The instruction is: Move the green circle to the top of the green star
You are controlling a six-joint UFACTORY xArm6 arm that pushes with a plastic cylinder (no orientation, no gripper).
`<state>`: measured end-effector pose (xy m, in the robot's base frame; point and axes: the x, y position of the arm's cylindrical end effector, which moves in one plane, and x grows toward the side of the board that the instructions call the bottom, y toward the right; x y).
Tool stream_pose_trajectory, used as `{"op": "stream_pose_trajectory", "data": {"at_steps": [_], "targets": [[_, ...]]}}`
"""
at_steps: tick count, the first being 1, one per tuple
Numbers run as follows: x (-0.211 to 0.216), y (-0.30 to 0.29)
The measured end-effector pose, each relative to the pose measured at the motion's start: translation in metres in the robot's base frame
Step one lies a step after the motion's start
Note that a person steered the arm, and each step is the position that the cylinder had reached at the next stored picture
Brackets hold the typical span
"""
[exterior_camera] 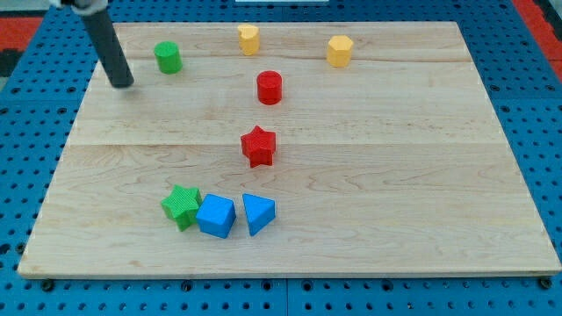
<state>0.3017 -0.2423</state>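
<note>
The green circle stands near the view's top left of the wooden board. The green star lies low on the board at the view's lower left, touching the blue cube. My tip rests on the board to the left of the green circle and a little below it, apart from it. The dark rod rises from the tip toward the view's top left corner.
A blue triangle lies right of the blue cube. A red star sits mid-board, a red circle above it. Two yellow blocks stand near the top edge. Blue perforated table surrounds the board.
</note>
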Motion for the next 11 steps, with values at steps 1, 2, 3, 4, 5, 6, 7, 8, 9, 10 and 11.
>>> {"op": "stream_pose_trajectory", "data": {"at_steps": [1,2,3,4,5,6,7,8,9,10,11], "targets": [[-0.047,0.021],[-0.018,0.089],[0.058,0.109],[0.007,0.093],[0.008,0.160],[0.075,0.147],[0.106,0.130],[0.076,0.105],[0.060,0.083],[0.129,0.070],[0.162,0.126]]}}
